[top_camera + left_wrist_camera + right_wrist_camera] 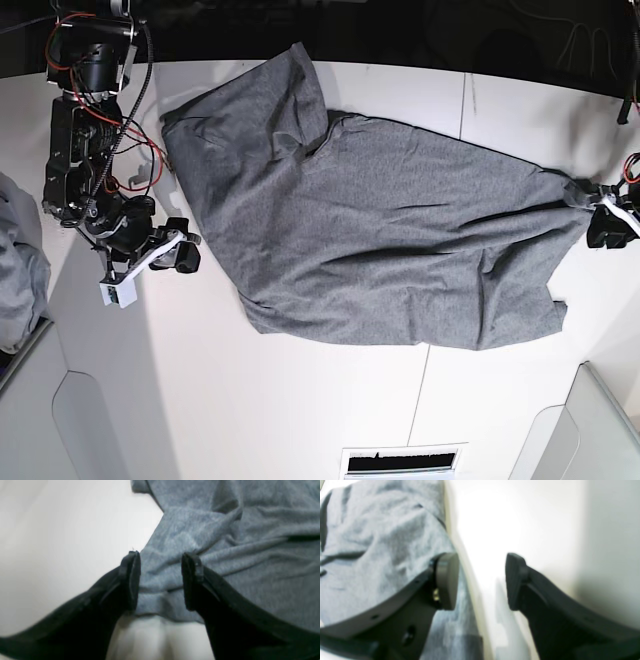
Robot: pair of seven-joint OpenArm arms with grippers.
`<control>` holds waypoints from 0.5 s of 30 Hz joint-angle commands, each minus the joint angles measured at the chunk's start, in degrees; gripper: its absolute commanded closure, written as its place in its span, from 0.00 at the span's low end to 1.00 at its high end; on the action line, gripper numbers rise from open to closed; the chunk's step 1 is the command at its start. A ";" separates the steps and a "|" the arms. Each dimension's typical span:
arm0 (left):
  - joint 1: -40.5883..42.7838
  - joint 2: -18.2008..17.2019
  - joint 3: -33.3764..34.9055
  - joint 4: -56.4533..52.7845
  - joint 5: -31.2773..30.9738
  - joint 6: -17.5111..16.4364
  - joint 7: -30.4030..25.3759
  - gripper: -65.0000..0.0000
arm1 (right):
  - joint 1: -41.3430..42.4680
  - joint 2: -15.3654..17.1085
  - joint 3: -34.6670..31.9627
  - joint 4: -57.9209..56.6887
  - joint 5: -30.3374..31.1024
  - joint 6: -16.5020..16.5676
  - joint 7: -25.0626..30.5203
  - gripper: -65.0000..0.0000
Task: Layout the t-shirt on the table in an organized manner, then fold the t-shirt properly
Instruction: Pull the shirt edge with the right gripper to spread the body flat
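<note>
Spread rumpled across the middle of the large smooth white table [300, 400]: a heather mid-grey short-sleeved jersey t-shirt [380, 240], one end reaching toward the far edge, the other pulled out to a bunched point at the base view's right edge. Creases and folds all over the cloth; nowhere flat.

Left claw [161, 580] held above the cloth near that bunched point, black fingers [131, 580] standing apart with grey cloth and a stitched hem seen below between them. Not pinched: fingers clear of the fabric, jaws wide. In the base view, only the tip of this claw [608, 225] showing at the right border, above the shirt's corner.

Right claw [482, 580] also wide, nothing between its pads except bare white table. One finger over the shirt's edge, the other over the table, in the right wrist view. In the base view, this claw [170, 255] just beside the shirt's side edge, apart from it.

At the base view's left border, a paler bluish-grey bunched cloth [18, 270].
</note>
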 commanded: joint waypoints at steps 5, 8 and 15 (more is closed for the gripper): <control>-2.47 -0.28 5.79 0.46 4.15 2.34 -4.55 0.73 | 2.75 -3.37 -0.70 -2.12 -0.48 2.56 1.38 0.65; -2.58 -0.31 10.69 -1.09 9.11 7.69 -8.15 0.73 | 2.62 -4.46 -1.44 -3.91 -4.52 1.49 2.80 0.66; -5.90 -0.28 17.22 -12.72 12.83 10.10 -11.72 0.72 | 2.60 -4.44 -1.46 -8.39 -5.07 3.19 4.50 0.81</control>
